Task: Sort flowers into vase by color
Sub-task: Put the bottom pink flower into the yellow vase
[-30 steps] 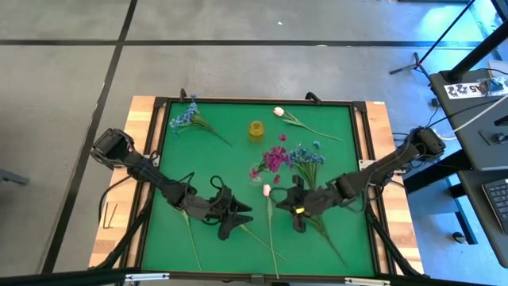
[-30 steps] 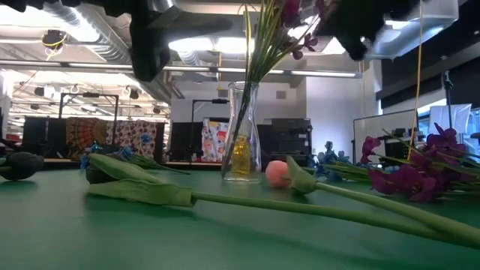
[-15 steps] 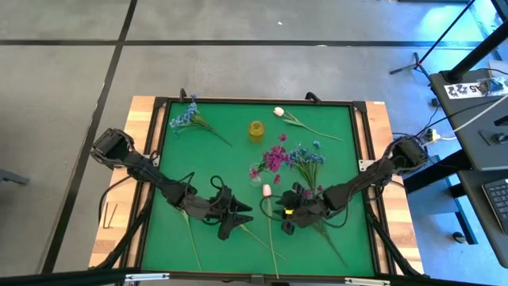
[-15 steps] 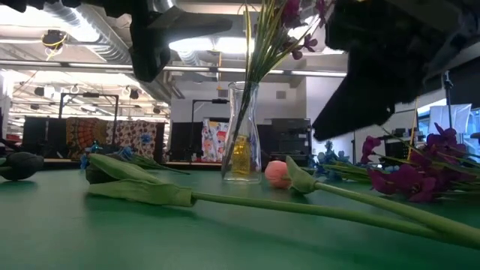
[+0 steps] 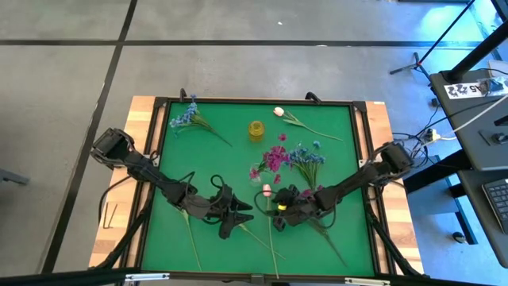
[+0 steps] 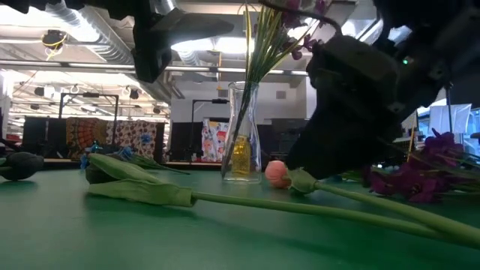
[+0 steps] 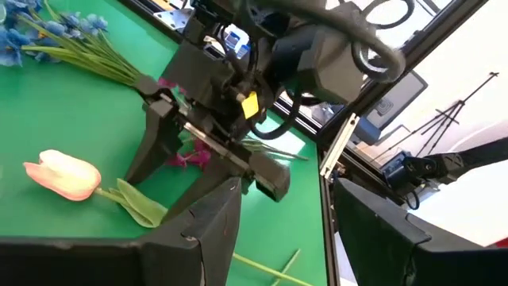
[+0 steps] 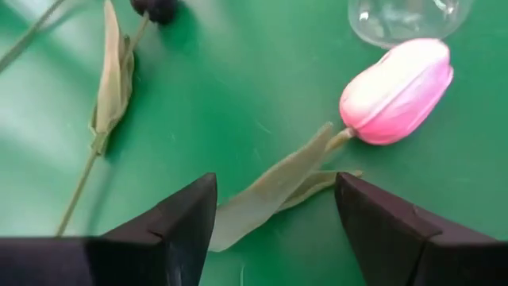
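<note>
A pink tulip bud [image 8: 397, 90] lies on the green mat with its leaves [image 8: 274, 195] and stem trailing toward the near edge [image 5: 271, 238]. My right gripper [image 8: 274, 181] hangs open low over it, one finger on either side of the leaves, touching nothing. A clear vase [image 6: 241, 131] just beyond holds magenta flowers [image 6: 289, 15] on green stems. My left gripper [image 5: 248, 213] waits open to the left of the tulip. A dark bud [image 8: 155, 8] on its stem lies nearby. Blue flowers [image 5: 305, 155] and loose magenta flowers [image 6: 420, 176] lie to the right.
A yellow vase [image 5: 255, 129] stands at the far middle. Another blue bunch [image 5: 184, 117] lies at the far left and a white-pink tulip [image 5: 279, 112] at the far middle. A long-leaved stem [image 6: 142, 187] crosses the near mat. A raised frame [image 5: 361, 159] edges the mat.
My right gripper has moved toward the table's left edge and come down from above the vase's height to just over the pink tulip's leaves. The flowers and my left gripper have stayed where they were.
</note>
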{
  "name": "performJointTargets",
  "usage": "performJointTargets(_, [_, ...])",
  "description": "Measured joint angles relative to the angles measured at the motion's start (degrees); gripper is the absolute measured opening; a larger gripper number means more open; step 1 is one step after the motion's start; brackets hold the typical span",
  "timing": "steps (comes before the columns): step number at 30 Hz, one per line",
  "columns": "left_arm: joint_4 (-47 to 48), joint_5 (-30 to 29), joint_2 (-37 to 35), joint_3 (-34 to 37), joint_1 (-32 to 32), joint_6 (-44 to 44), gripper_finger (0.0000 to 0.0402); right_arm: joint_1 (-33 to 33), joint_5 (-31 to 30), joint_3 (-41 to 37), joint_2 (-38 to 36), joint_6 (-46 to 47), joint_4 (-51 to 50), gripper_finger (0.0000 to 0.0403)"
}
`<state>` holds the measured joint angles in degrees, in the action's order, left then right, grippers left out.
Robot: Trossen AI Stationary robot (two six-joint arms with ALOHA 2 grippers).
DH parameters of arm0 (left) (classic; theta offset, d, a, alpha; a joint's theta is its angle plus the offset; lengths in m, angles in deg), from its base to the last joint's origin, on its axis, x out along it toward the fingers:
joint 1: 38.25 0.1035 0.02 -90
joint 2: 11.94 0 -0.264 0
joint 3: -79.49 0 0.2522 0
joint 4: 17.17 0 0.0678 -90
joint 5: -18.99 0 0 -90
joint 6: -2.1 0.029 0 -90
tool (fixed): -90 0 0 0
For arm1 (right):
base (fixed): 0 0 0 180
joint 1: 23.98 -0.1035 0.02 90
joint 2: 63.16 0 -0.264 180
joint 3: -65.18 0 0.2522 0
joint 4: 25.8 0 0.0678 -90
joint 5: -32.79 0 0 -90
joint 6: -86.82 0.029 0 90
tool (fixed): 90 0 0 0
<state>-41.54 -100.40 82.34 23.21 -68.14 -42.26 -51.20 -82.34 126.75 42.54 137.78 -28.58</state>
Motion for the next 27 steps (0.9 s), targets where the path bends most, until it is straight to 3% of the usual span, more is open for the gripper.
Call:
performJointTargets(12, [-0.04,0.02,0.00,0.00,0.03,0.00,0.0194,0.94,0.90,0.29,2.22,-0.26,-0.76,0.0244])
performJointTargets(27, [-0.04,0.04,0.00,0.00,0.03,0.00,0.0194,1.01,6.62,-0.09,-3.87,-0.17,-4.17,0.0032])
